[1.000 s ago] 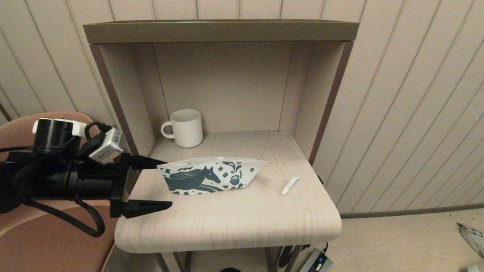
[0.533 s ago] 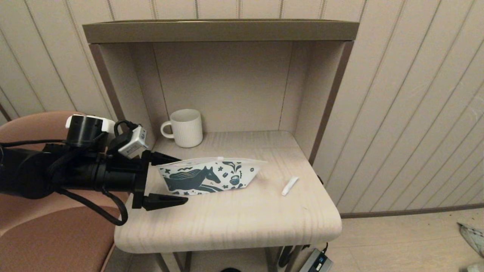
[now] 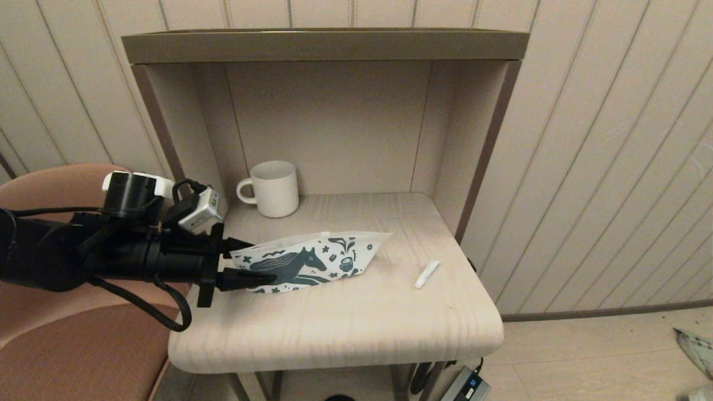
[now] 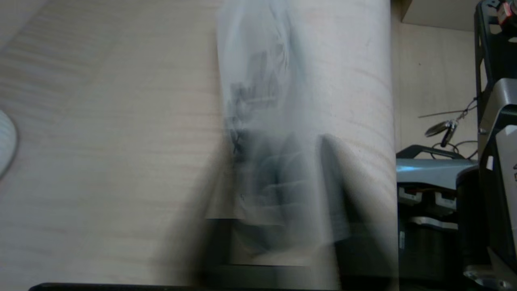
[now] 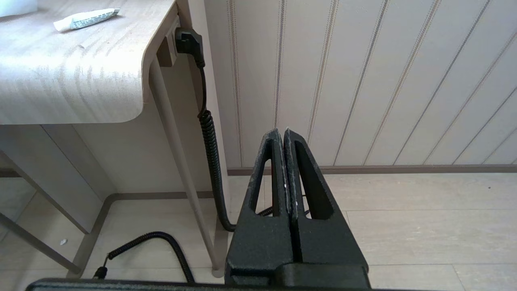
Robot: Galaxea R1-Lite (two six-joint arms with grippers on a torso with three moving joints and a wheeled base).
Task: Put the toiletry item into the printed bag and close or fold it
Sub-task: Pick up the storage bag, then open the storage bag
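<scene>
The printed bag [image 3: 328,259], white with a dark teal horse, stands on the table's left half, and in the left wrist view it [image 4: 262,81] is a smear. My left gripper [image 3: 262,262] reaches in from the left and is closing on the bag's left end, one finger behind it and one across its printed front. The toiletry item [image 3: 427,274], a slim white tube, lies on the table right of the bag, apart from it; it [image 5: 85,19] also shows in the right wrist view. My right gripper [image 5: 284,131] hangs shut and empty beside the table, over the floor.
A white ribbed mug [image 3: 274,188] stands at the back left inside the shelf alcove. The alcove's side walls [image 3: 479,167] flank the wooden tabletop [image 3: 345,328]. A brown chair [image 3: 83,356] sits under my left arm. A coiled black cable [image 5: 210,137] hangs by the table leg.
My left gripper moved right to the bag's left end and its fingers are closing from wide apart onto it. The bag leaned and shifted a little. The tube stayed put.
</scene>
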